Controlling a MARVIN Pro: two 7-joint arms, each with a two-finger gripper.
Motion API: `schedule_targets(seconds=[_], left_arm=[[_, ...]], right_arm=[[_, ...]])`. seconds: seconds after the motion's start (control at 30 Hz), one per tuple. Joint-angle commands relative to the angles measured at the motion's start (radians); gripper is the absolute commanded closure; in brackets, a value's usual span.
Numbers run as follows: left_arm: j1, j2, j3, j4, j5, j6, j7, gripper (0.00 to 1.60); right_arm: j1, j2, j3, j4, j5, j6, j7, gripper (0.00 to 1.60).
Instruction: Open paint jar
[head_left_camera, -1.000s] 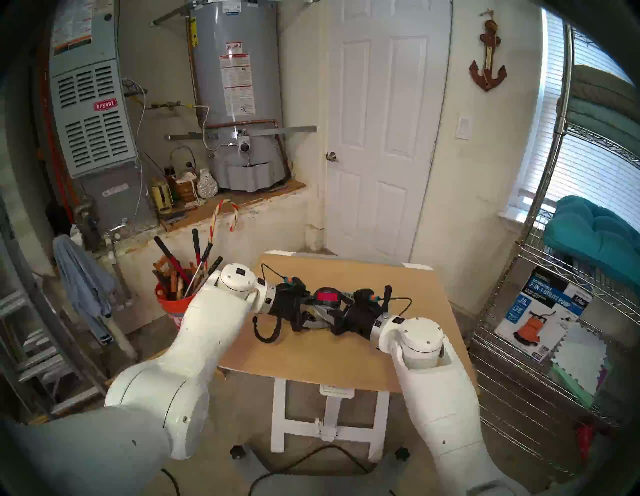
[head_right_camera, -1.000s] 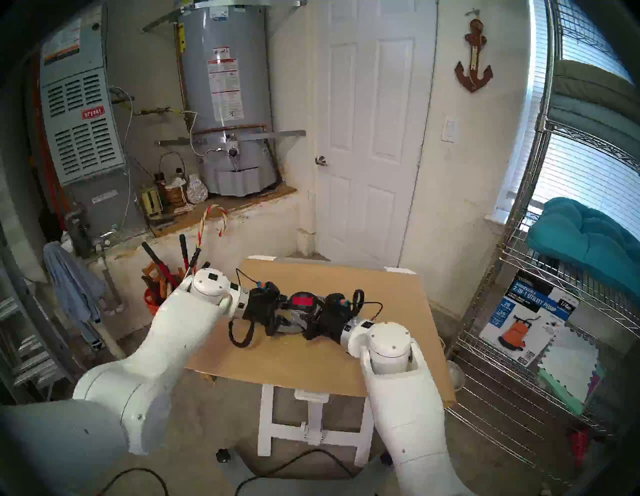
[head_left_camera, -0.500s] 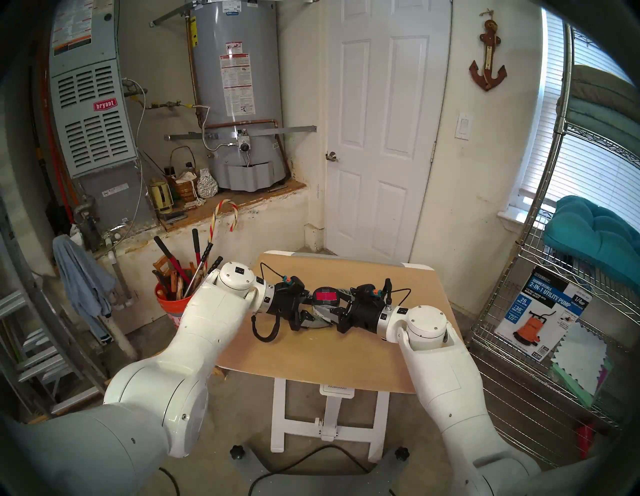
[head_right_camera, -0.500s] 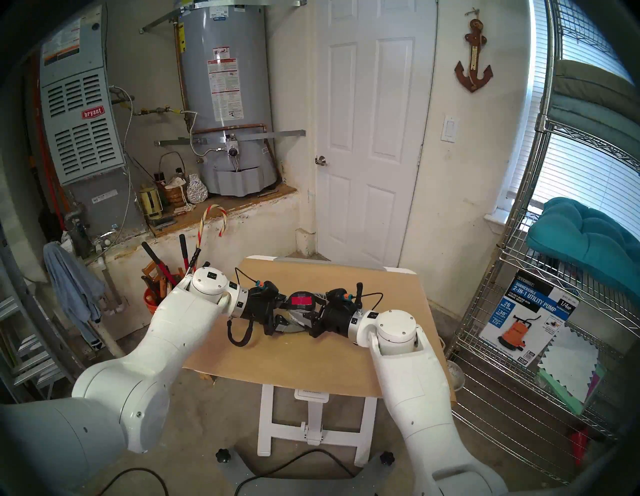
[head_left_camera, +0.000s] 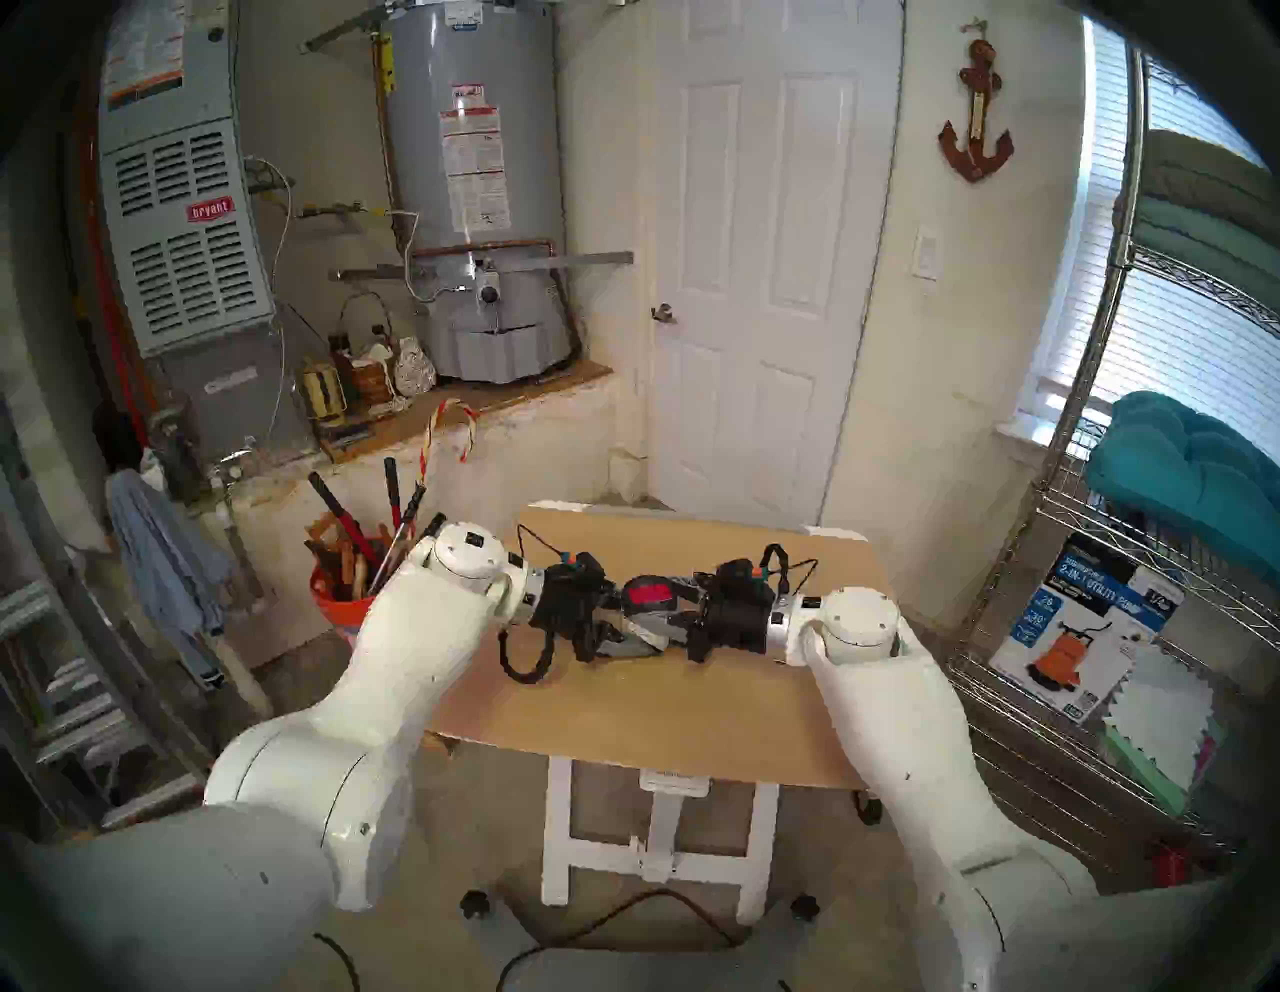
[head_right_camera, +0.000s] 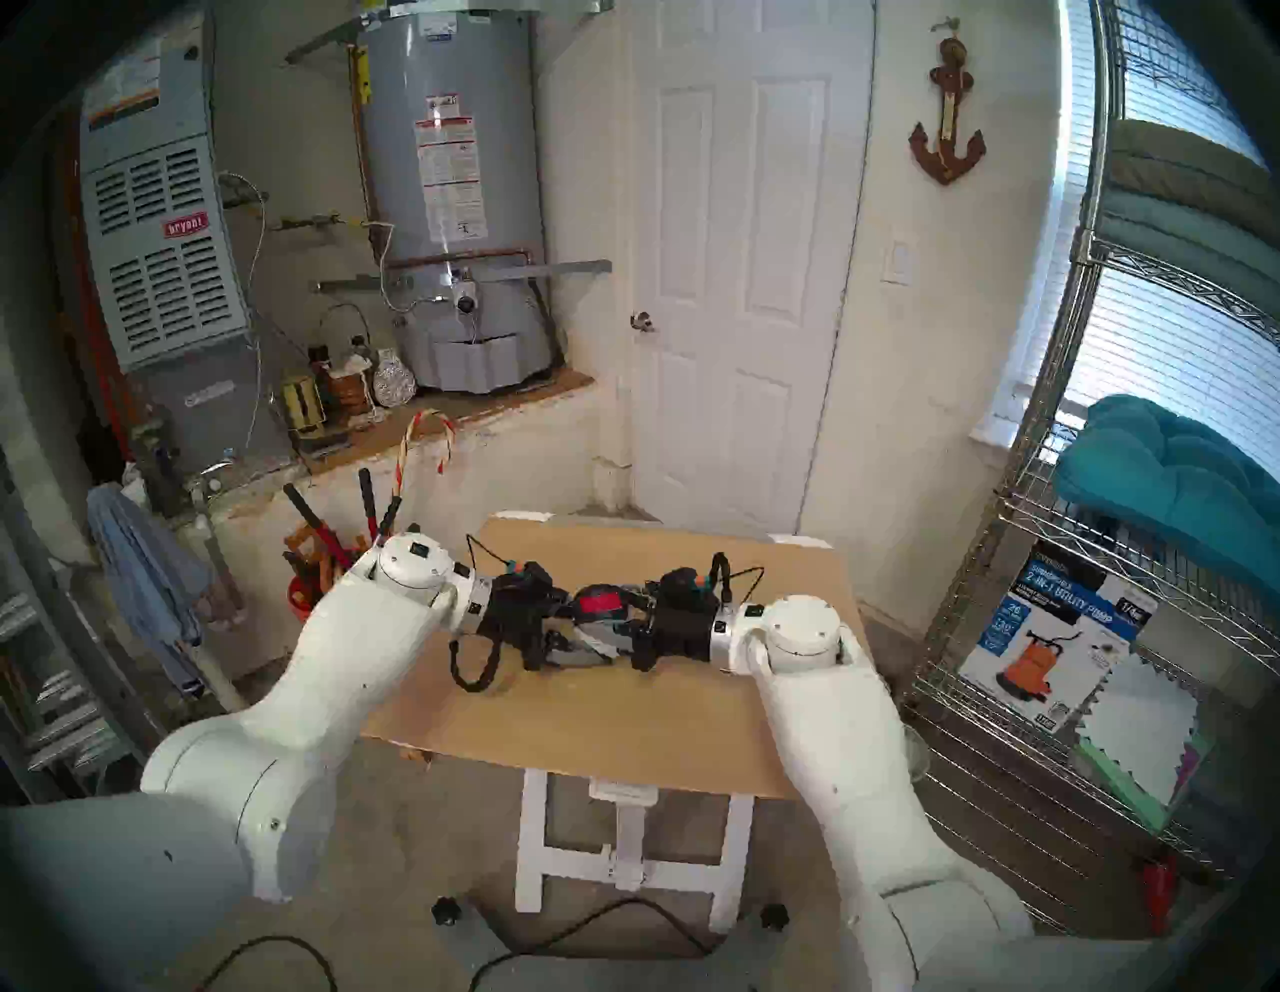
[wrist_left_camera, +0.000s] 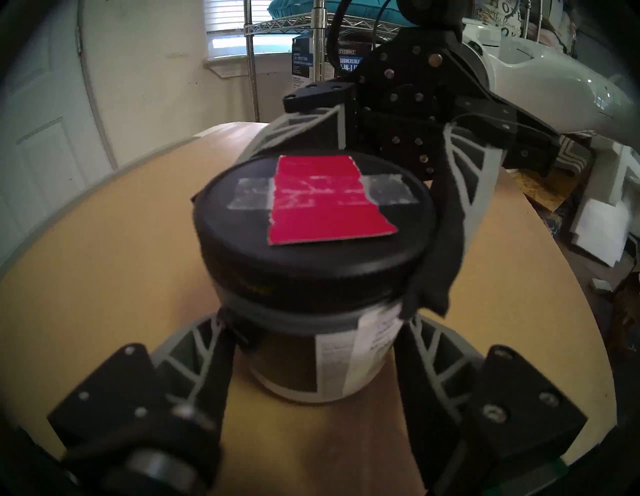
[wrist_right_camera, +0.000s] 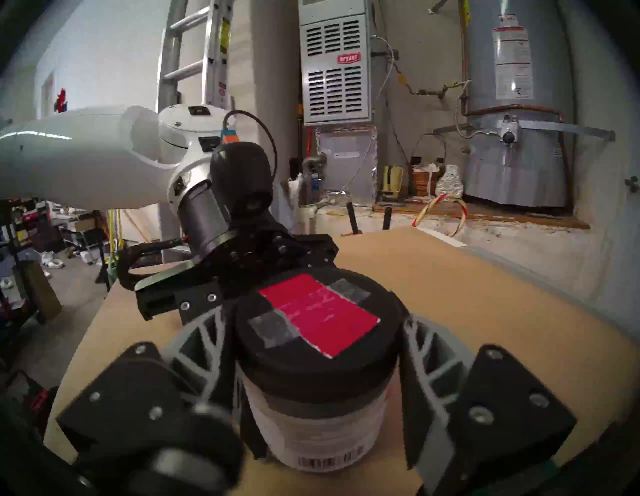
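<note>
The paint jar (wrist_left_camera: 346, 360) stands on the tan table (head_left_camera: 658, 706), between my two grippers. It has a white-grey printed label and a black round lid (wrist_right_camera: 311, 367) with a red-pink patch (wrist_left_camera: 325, 197) taped on top. My left gripper (wrist_left_camera: 317, 346) reaches in from the left and is shut on the jar's body just under the lid. My right gripper (wrist_right_camera: 318, 346) comes from the right, higher up, with its fingers (wrist_right_camera: 426, 350) pressed on both sides of the lid. The paint inside is hidden.
An orange bucket of tools (head_left_camera: 346, 596) stands off the table's left edge. A wire shelf (head_left_camera: 1108, 623) with a pump box (head_left_camera: 1080, 623) is close on the right. Behind the table are a white door (head_left_camera: 762, 277) and a water heater (head_left_camera: 471, 187).
My right forearm has swung outward to the right and its gripper has turned and closed tighter on the lid. The red patch has turned slightly. The left gripper holds still.
</note>
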Motion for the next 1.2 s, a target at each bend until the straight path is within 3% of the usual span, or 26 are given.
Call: schedule_targets(seconds=[0.0,0.13,0.27,0.83,0.9,0.97,1.0,1.1,1.17], left_arm=[[-0.026,-0.002,-0.002,0.006,-0.006,-0.011,-0.011,1.60],[-0.036,-0.002,-0.002,0.025,-0.009,-0.034,-0.023,1.60],[-0.051,-0.004,0.000,0.047,-0.013,-0.057,-0.036,1.60],[-0.140,-0.010,0.012,0.180,-0.018,-0.133,-0.095,1.60],[-0.150,-0.010,0.014,0.198,-0.019,-0.142,-0.099,1.60],[-0.158,-0.009,0.015,0.214,-0.019,-0.149,-0.101,1.60],[-0.163,-0.009,0.016,0.224,-0.019,-0.154,-0.102,1.60],[-0.174,-0.009,0.018,0.246,-0.019,-0.164,-0.104,1.60],[-0.181,-0.008,0.018,0.260,-0.019,-0.172,-0.104,1.60]], right_arm=[[0.086,-0.013,-0.011,0.037,0.038,-0.068,0.086,1.60],[0.099,-0.018,-0.010,0.060,0.045,-0.092,0.110,1.48],[0.113,-0.017,-0.006,0.072,0.054,-0.099,0.137,1.60],[0.159,-0.007,-0.020,0.108,0.041,-0.123,0.236,1.60],[0.160,-0.008,-0.021,0.115,0.041,-0.127,0.241,1.39],[0.160,-0.010,-0.022,0.123,0.040,-0.130,0.246,1.35],[0.159,-0.011,-0.022,0.128,0.040,-0.134,0.249,1.20],[0.158,-0.012,-0.021,0.137,0.039,-0.142,0.251,1.10],[0.156,-0.013,-0.019,0.140,0.038,-0.143,0.249,0.67]])
